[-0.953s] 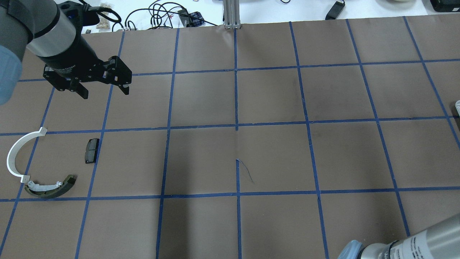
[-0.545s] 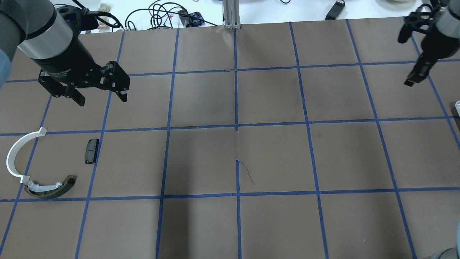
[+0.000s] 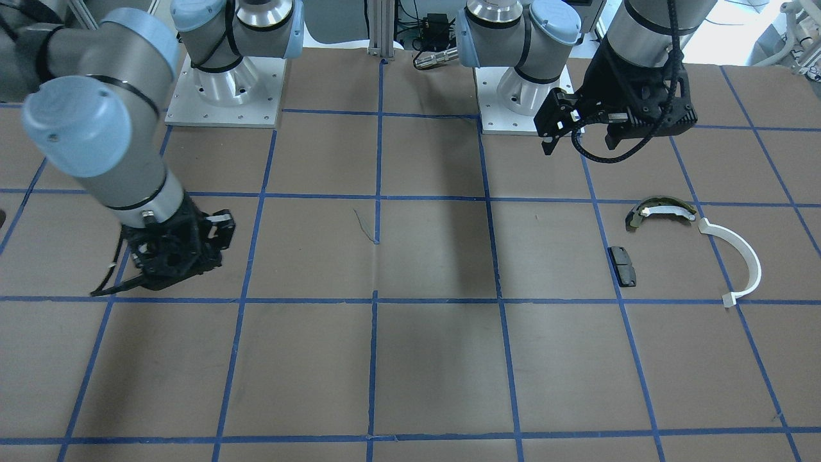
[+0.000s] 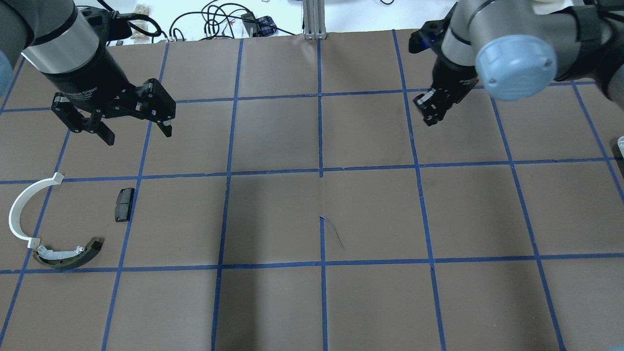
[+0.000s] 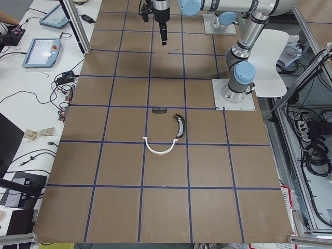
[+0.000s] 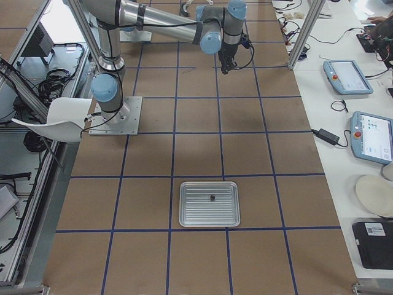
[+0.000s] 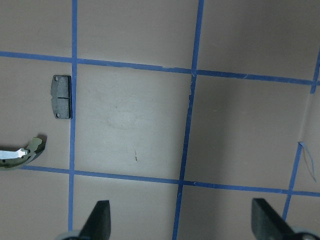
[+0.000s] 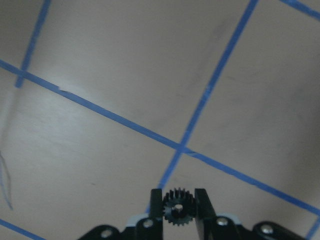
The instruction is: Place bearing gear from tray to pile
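Observation:
My right gripper [image 8: 178, 206] is shut on a small black toothed bearing gear [image 8: 177, 207], held between its fingertips above the brown table. In the overhead view this gripper [image 4: 430, 116] hangs right of centre, at the far side. The pile lies at the table's left: a white plastic half-ring [image 4: 22, 204], an olive-and-white curved piece [image 4: 68, 256] and a black rectangular pad [image 4: 124, 204]. My left gripper [image 4: 138, 134] is open and empty, in the air beyond the pile. The tray [image 6: 184, 212] shows only in the exterior right view, with one small dark part [image 6: 211, 197] on it.
Blue tape lines [image 4: 320, 170] divide the brown table into squares. Cables and devices [image 4: 229, 22] lie on the white bench past the far edge. The two arm bases [image 3: 224, 90] stand at the robot's side of the table.
My right arm has swung in from the far right edge toward the table's middle. My left gripper has drifted slightly, still open above the pile's far side.

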Robot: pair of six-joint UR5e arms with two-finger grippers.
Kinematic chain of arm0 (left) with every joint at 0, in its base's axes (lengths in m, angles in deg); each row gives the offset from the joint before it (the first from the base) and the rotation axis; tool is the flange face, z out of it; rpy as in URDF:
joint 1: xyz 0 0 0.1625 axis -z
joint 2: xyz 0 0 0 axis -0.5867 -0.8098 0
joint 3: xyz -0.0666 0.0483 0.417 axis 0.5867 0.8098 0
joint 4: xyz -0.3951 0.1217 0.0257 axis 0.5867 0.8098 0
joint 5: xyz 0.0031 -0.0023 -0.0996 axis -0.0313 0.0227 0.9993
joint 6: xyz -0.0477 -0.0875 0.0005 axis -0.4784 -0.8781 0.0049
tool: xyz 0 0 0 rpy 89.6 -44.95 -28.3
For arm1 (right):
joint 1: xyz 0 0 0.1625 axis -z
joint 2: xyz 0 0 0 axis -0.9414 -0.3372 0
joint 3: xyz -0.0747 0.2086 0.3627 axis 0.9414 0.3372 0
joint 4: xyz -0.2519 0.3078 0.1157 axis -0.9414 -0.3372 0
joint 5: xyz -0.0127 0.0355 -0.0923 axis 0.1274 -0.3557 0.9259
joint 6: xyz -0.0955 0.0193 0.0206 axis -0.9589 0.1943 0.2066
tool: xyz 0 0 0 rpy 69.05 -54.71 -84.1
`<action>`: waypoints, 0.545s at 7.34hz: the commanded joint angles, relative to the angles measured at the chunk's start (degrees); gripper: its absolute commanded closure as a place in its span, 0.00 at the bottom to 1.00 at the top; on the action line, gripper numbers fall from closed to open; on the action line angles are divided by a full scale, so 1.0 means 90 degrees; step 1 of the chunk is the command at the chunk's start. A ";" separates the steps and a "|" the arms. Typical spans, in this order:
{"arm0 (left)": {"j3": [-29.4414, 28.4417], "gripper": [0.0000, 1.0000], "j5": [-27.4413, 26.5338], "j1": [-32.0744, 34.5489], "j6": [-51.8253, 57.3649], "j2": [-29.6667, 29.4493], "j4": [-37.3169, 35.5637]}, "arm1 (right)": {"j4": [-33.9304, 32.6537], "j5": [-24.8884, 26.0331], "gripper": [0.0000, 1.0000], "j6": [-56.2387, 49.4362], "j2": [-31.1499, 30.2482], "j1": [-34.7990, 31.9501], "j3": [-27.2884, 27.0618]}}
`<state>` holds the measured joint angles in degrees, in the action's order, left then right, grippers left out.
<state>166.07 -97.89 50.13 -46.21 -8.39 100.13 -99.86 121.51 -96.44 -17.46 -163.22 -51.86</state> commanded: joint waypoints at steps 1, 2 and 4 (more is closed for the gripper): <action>0.0192 0.00 0.0022 0.0019 0.0060 -0.0063 -0.0810 | -0.0151 -0.0149 1.00 0.1677 0.0089 -0.0990 -0.0269; 0.0396 0.00 0.0022 0.0058 0.0158 -0.0073 -0.1017 | -0.0567 -0.0188 1.00 0.2167 0.0176 -0.1322 -0.0444; 0.0904 0.00 -0.0075 0.0068 0.0411 -0.0034 -0.1437 | -0.1408 -0.0189 1.00 0.2832 0.0488 -0.1821 -0.0806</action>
<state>171.41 -97.87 50.66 -44.22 -9.01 89.75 -108.16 119.88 -75.14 -14.80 -176.50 -57.16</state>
